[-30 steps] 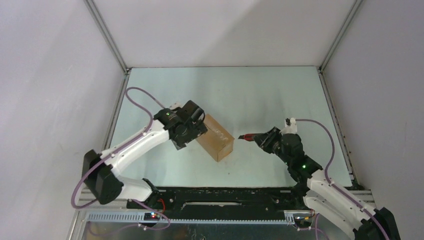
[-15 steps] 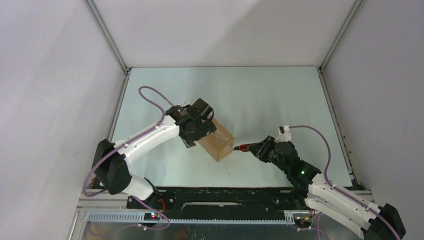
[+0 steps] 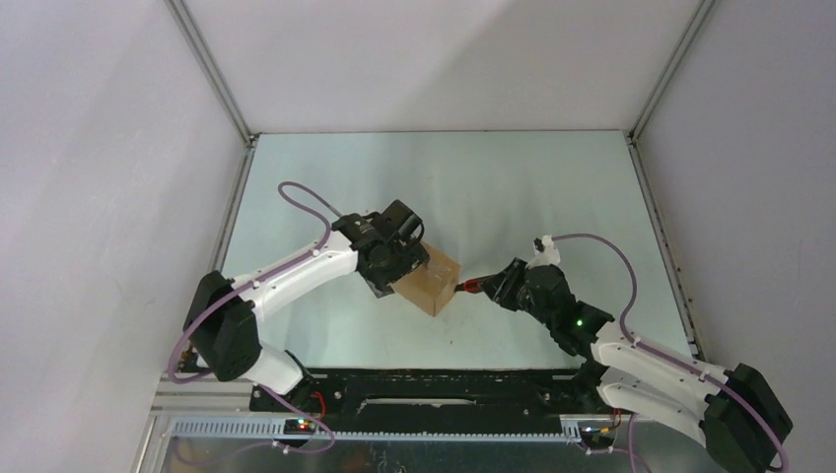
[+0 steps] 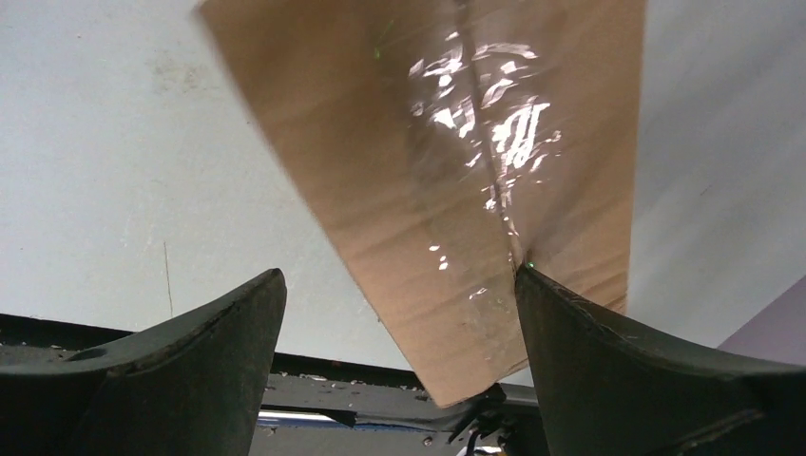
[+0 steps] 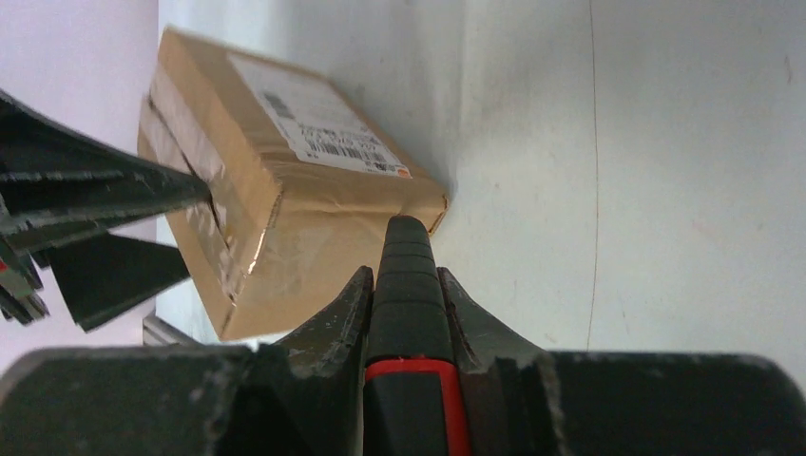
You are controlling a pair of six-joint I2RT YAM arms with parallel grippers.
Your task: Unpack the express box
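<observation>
- On the surface (image 3: 513, 187), near its middle, lies the box (image 3: 430, 281), taped shut, contents hidden, label on one side.
- Left gripper (image 3: 406, 261) is over its top, jaws wide, holding nothing.
- Right gripper (image 5: 402, 277) clamps a knife (image 5: 406, 249), tip at the box's corner.

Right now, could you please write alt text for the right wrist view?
The right end effector clamps a red-and-black utility knife, its tip pointing at the taped brown cardboard box bearing a white shipping label.

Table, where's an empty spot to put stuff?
Bare table runs from the express box to the back wall, and along the right edge. Crowded near middle: left arm and right arm meet at the box.
</observation>
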